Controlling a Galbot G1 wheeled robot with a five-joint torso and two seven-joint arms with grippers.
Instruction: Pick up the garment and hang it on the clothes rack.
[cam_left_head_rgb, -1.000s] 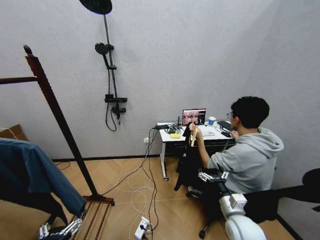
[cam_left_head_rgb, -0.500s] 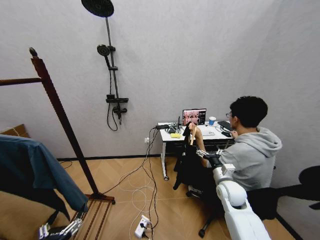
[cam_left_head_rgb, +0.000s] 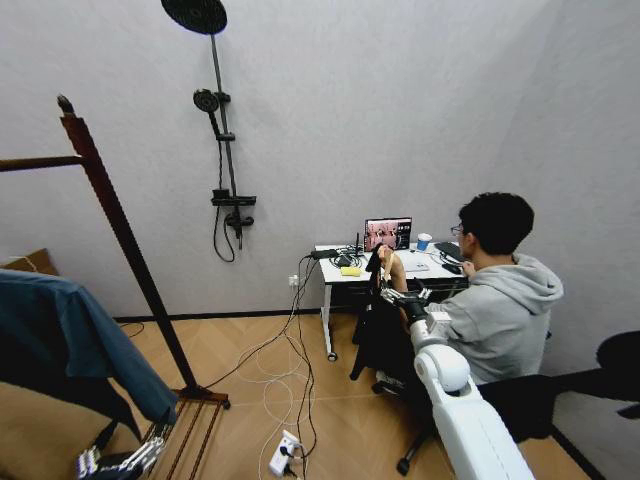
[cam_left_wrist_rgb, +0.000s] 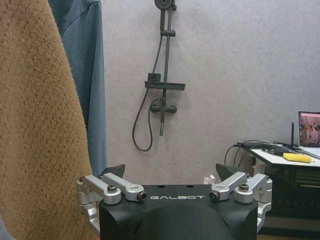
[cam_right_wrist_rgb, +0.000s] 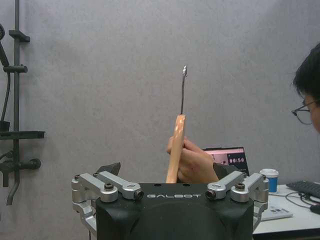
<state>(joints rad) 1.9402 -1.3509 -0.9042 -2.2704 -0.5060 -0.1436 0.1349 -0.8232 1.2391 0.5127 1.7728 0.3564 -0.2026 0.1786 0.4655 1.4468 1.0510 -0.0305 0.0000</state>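
Extended since the earlier frame, the right gripper (cam_left_head_rgb: 404, 296) is brought, jaws spread and empty, up to the garment (cam_left_head_rgb: 376, 330) held out by a person's hand (cam_right_wrist_rgb: 192, 162); limp fabric, so the rigid wooden hanger (cam_right_wrist_rgb: 175, 150) is judged the sound hold

The soft black garment (cam_left_head_rgb: 375, 335) hangs on a light tan wooden hanger (cam_right_wrist_rgb: 175, 147) with a thin grey metal hook, beside the white desk (cam_left_head_rgb: 385, 272). The tall wooden clothes rack (cam_left_head_rgb: 120, 235) is dark red-brown, and the shirt (cam_left_head_rgb: 75, 340) next to it is teal-blue, with a fuzzy plain brown cloth (cam_left_wrist_rgb: 35, 125) beside that. The wall (cam_left_head_rgb: 400, 110) behind the rack is plain pale grey, the shower pole (cam_left_head_rgb: 222, 130) on it is black, and the floor (cam_left_head_rgb: 250, 375) under the rack is light brown wood in a zigzag pattern.
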